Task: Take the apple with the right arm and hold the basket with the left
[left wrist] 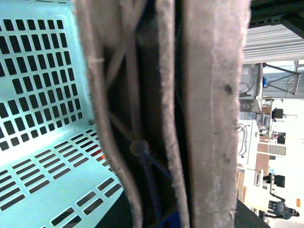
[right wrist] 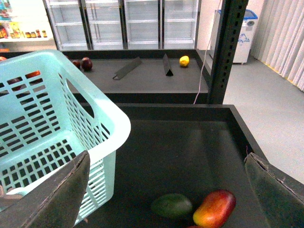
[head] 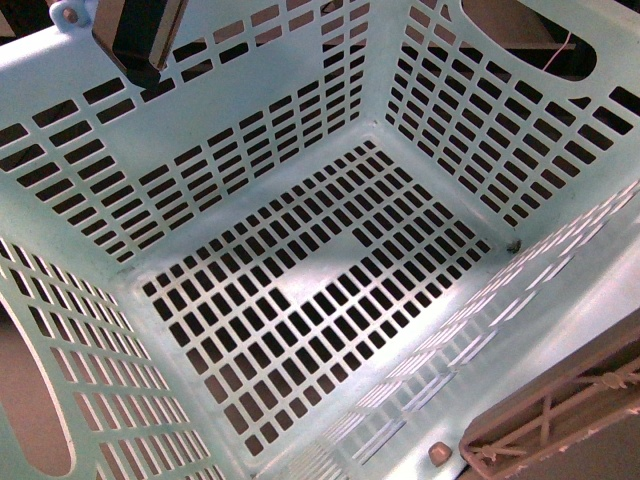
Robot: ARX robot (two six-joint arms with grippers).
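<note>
The pale turquoise basket (head: 300, 300) fills the front view, and its slotted floor holds nothing. My left gripper (left wrist: 159, 190) is shut on one of its brown ribbed handles (left wrist: 209, 95), which fills the left wrist view. The basket's wall (left wrist: 38, 71) shows beside the handle. My right gripper (right wrist: 166, 161) is open and holds nothing, above a dark tray next to the basket (right wrist: 52, 123). The apple is not clearly in view. Only a thin red sliver shows at the picture's edge beside the red-yellow fruit.
A dark green oval fruit (right wrist: 172, 205) and an elongated red-yellow fruit (right wrist: 214, 209) lie together on the dark tray (right wrist: 190, 142). A black post (right wrist: 228, 47) stands behind it. A further shelf holds a dark red fruit (right wrist: 86, 63) and a yellow fruit (right wrist: 184, 61). A second brown handle (head: 560, 420) lies on the near rim.
</note>
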